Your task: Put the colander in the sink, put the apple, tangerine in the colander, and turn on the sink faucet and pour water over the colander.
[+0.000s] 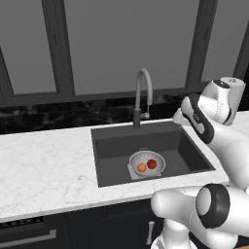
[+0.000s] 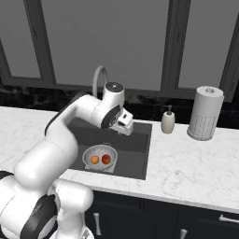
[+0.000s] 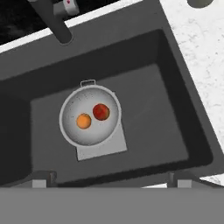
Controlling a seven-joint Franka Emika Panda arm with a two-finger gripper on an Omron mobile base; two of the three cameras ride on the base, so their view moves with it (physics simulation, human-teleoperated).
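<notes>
- Colander (image 3: 90, 115) sits inside the sink (image 3: 175, 131), on the lighter grey square plate (image 3: 105, 146) at the basin floor, left of the basin's middle in the base views.
- Inside it lie 2 fruits: the tangerine (image 3: 83, 121) and the apple (image 3: 101, 112), just beside each other; from the left base view the tangerine (image 1: 141, 167) is left of the apple (image 1: 152, 164).
- One small handle (image 3: 88, 82) of the colander points toward the far wall of the basin.
- The sink faucet (image 1: 141, 95) rises from the far rim of the sink, its arched spout curving over the basin; no water shows.
- The pincer (image 3: 109, 180) hangs above the sink, looking down into it, with its fingertips (image 3: 43, 179) standing wide apart and released, grasping nothing.
- White marble table (image 1: 44, 165) surrounds the sink.
- On the table right of the sink stand a soap dispenser (image 2: 168, 121) and, further right, a paper-towel roll (image 2: 205, 113).
- Dark windows (image 2: 116, 42) run along the far wall.
</notes>
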